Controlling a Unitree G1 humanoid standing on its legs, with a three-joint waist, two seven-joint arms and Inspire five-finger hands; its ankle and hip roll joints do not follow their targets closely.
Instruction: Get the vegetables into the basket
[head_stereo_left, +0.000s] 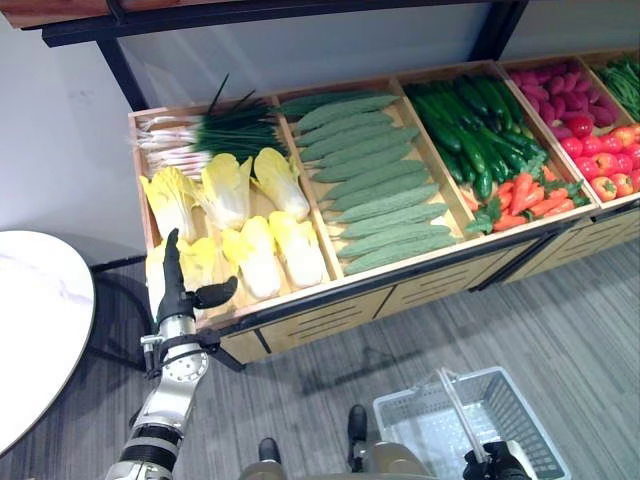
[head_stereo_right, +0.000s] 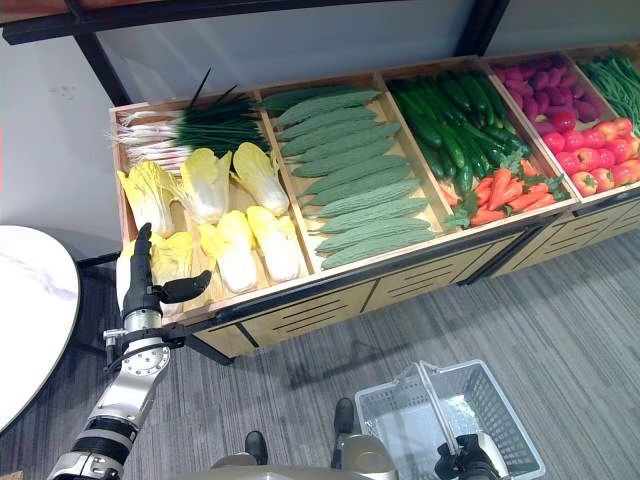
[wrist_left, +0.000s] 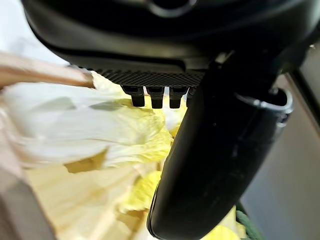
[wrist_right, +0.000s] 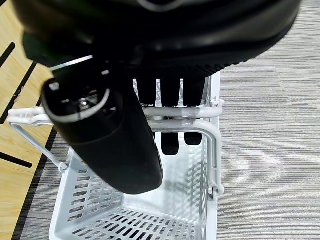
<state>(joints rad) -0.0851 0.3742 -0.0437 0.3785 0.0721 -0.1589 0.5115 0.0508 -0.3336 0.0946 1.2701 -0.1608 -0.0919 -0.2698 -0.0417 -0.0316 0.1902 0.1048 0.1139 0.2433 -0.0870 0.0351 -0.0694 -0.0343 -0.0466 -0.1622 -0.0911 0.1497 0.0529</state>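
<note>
Cabbages (head_stereo_left: 250, 215) beneath open left hand (head_stereo_left: 178, 290), right hand (wrist_right: 150, 125) seemingly gripping basket handle (wrist_right: 200, 117)

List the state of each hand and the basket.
Dark left hand: open, fingers straight, raised over the yellow-white cabbages in the wooden crate.
Dark right hand: fingers curled round the white handle.
White plastic basket: empty, upright, handle raised.
</note>
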